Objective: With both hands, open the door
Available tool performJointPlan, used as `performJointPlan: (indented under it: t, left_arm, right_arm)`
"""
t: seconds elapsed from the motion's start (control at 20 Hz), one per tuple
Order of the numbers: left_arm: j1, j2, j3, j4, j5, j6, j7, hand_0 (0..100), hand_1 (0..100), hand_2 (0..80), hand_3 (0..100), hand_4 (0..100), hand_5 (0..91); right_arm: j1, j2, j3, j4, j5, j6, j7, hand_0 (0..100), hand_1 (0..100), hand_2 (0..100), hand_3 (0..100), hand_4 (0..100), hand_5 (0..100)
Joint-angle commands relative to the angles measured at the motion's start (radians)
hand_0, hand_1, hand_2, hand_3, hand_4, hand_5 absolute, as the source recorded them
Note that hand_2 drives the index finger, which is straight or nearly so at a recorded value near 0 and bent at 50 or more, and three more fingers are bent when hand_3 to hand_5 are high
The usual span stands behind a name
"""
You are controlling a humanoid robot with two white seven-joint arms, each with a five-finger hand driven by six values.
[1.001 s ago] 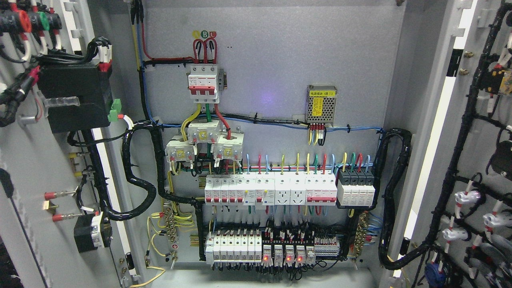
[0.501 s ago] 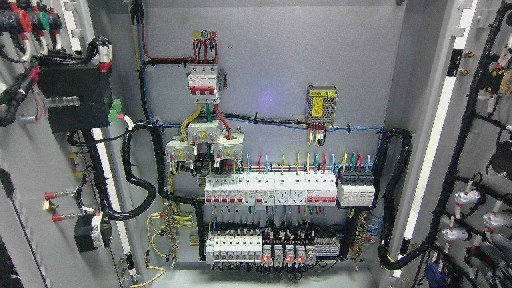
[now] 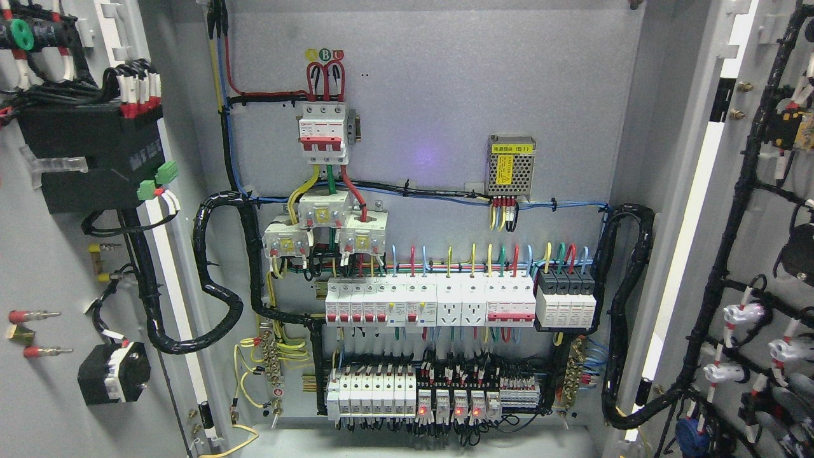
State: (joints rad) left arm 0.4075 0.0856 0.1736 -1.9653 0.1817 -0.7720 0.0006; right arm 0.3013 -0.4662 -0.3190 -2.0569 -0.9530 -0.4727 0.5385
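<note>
- At picture left, left door (image 3: pixel 51 254) shows its inner face, and it sits further left and more face-on than a second ago; black box (image 3: pixel 89 159) and rotary switch (image 3: pixel 114 373) on it have slid leftward with it. So it has swung wider.
- At picture right, right door (image 3: pixel 763 267) looks unchanged since then, already swung out, its wire loom (image 3: pixel 718 267) and white connectors in the same spots.
- Judgement: both doors are open, left one still mid-swing with further to open; task not yet done.
- No hand or arm of the robot in view, so finger state cannot be told, nor whether anything holds the doors.
- Cabinet (image 3: pixel 445 95) between the doors is fully exposed. Contents:
- red-toggle main breaker (image 3: pixel 324 130) top centre, red, green and yellow leads below it;
- three white blocks just beneath;
- mesh-cased power supply (image 3: pixel 510 165) to the right;
- breaker row (image 3: pixel 429 300) mid-height with two sockets, black modules at its right end;
- lower row (image 3: pixel 432 397) with small units showing red lights;
- black conduit (image 3: pixel 219 267) looping from cabinet to left door, another at right side (image 3: pixel 626 318).
- Risk guess: conduits could go taut if doors swing much more.
</note>
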Motion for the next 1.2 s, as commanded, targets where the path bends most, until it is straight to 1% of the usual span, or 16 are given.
performJointPlan:
  t: [0.0, 0.05, 0.1, 0.2, 0.3, 0.4, 0.5, 0.55, 0.6, 0.65, 0.75, 0.85, 1.0, 1.15]
  left_arm:
    - [-0.002, 0.190, 0.305, 0.141, 0.155, -0.894, -0.002, 0, 0, 0.0, 0, 0, 0.0]
    - [-0.022, 0.239, 0.313, 0.182, 0.188, -0.894, -0.002, 0, 0, 0.0, 0, 0, 0.0]
    - [-0.054, 0.281, 0.313, 0.231, 0.205, -0.894, -0.002, 0, 0, 0.0, 0, 0, 0.0]
    - [-0.152, 0.331, 0.305, 0.349, 0.206, -0.894, -0.004, 0, 0, 0.0, 0, 0, 0.0]
    - [-0.231, 0.379, 0.305, 0.460, 0.208, -0.894, -0.004, 0, 0, 0.0, 0, 0, 0.0]
    - [-0.292, 0.442, 0.305, 0.573, 0.209, -0.894, -0.004, 0, 0, 0.0, 0, 0, 0.0]
    - [-0.357, 0.486, 0.305, 0.676, 0.216, -0.894, -0.002, 0, 0, 0.0, 0, 0, 0.0]
    - [-0.384, 0.506, 0.305, 0.718, 0.226, -0.894, -0.002, 0, 0, 0.0, 0, 0, 0.0]
    - [-0.406, 0.529, 0.305, 0.750, 0.243, -0.894, -0.002, 0, 0, 0.0, 0, 0, 0.0]
    - [-0.418, 0.548, 0.305, 0.775, 0.260, -0.894, -0.004, 0, 0, 0.0, 0, 0, 0.0]
    - [-0.434, 0.575, 0.307, 0.812, 0.283, -0.892, -0.004, 0, 0, 0.0, 0, 0, 0.0]
    - [-0.453, 0.603, 0.304, 0.848, 0.295, -0.892, -0.002, 0, 0, 0.0, 0, 0, 0.0]
    - [-0.466, 0.623, 0.294, 0.879, 0.294, -0.892, -0.004, 0, 0, 0.0, 0, 0, 0.0]
    - [-0.454, 0.625, 0.287, 0.872, 0.294, -0.892, -0.002, 0, 0, 0.0, 0, 0, 0.0]
  right_arm:
    - [0.002, 0.078, -0.083, 0.047, 0.000, 0.000, 0.000, 0, 0, 0, 0, 0, 0]
    - [0.002, 0.086, -0.090, 0.052, -0.001, 0.000, 0.001, 0, 0, 0, 0, 0, 0]
    - [0.002, 0.096, -0.097, 0.056, -0.001, 0.000, 0.000, 0, 0, 0, 0, 0, 0]
    - [0.002, 0.112, -0.115, 0.060, 0.000, 0.000, 0.000, 0, 0, 0, 0, 0, 0]
    - [0.002, 0.136, -0.129, 0.061, 0.000, 0.000, 0.000, 0, 0, 0, 0, 0, 0]
    - [0.002, 0.156, -0.140, 0.078, 0.000, 0.000, 0.000, 0, 0, 0, 0, 0, 0]
    - [0.002, 0.167, -0.150, 0.092, 0.000, 0.000, 0.000, 0, 0, 0, 0, 0, 0]
    - [0.002, 0.170, -0.164, 0.095, 0.000, 0.000, 0.000, 0, 0, 0, 0, 0, 0]
    - [0.002, 0.181, -0.173, 0.101, 0.000, 0.000, 0.000, 0, 0, 0, 0, 0, 0]
    - [0.002, 0.190, -0.178, 0.107, -0.001, 0.000, 0.000, 0, 0, 0, 0, 0, 0]
    - [0.002, 0.196, -0.192, 0.115, 0.000, 0.000, 0.000, 0, 0, 0, 0, 0, 0]
    - [0.002, 0.208, -0.202, 0.121, -0.001, 0.000, 0.000, 0, 0, 0, 0, 0, 0]
    - [0.002, 0.227, -0.219, 0.130, 0.000, 0.000, 0.000, 0, 0, 0, 0, 0, 0]
    - [0.002, 0.231, -0.221, 0.132, -0.001, -0.001, 0.000, 0, 0, 0, 0, 0, 0]
